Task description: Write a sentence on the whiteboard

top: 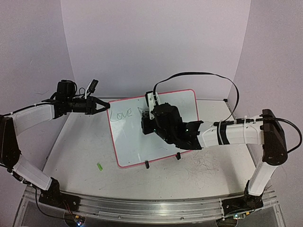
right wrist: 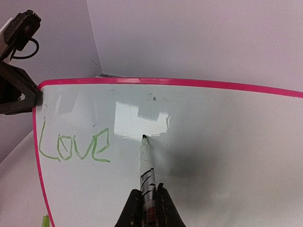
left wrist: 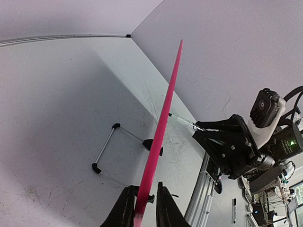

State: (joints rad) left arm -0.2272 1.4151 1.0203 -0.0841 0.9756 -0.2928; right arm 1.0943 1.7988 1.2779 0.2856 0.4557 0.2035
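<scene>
Nearest to you, your right gripper (right wrist: 147, 202) is closed on a marker (right wrist: 146, 163). Its tip is at the whiteboard (right wrist: 218, 161), which stands tilted in the middle of the table (top: 75, 151), just right of the green sentence (right wrist: 75, 146), so far only "Love". Further back, your left gripper (left wrist: 144, 208) is clamped on the pink rim at the left corner of the whiteboard.

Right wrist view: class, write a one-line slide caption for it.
Right pincer holds a marker, tip at the whiteboard just right of green "Love".
</scene>
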